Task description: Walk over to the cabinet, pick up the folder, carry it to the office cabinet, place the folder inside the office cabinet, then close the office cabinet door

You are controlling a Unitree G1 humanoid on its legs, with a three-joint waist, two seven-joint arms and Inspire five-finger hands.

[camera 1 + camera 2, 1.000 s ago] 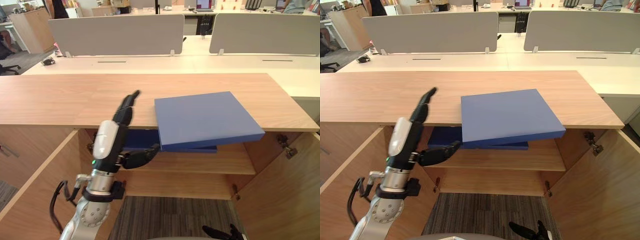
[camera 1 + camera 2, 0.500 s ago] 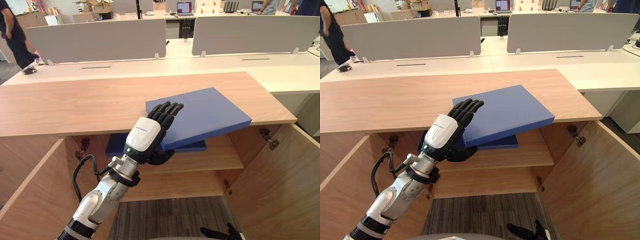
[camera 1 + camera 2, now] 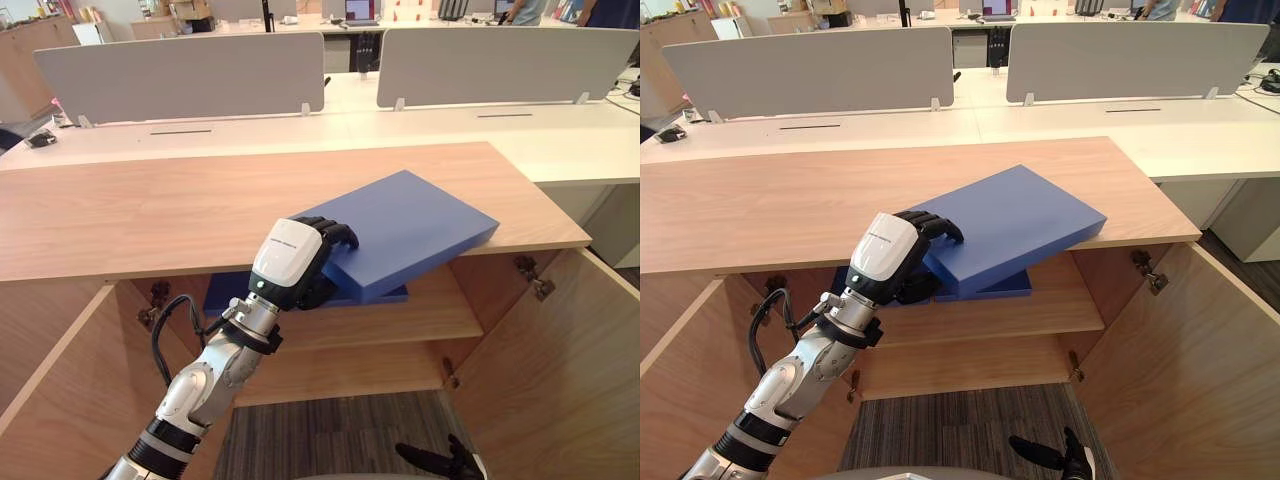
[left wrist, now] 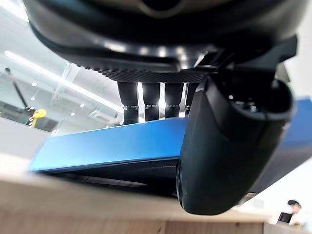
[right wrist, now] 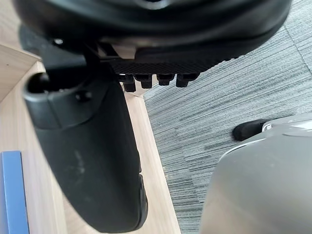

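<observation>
1. Because the left hand point(image 3: 290, 262) has its fingers point(image 4: 146, 100) curled over the top face of the blue folder point(image 3: 410, 225) and its thumb point(image 4: 229, 146) pressed underneath, the near left corner is being clamped.
2. The blue folder lies skewed on the cabinet top point(image 3: 150, 210). The near left corner juts past the front edge, above the shelf point(image 3: 430, 320) where a second folder point(image 3: 225, 295) rests.
3. It looks stiff, boxy and smooth, and probably of moderate weight. Held by 1 corner it will likely droop, twist or slip.
4. I'd judge a deeper hold along the near edge, with support beneath, to be steadier.
5. The right hand point(image 3: 440, 462) hangs low near the floor with its fingers loose, holding nothing.
</observation>
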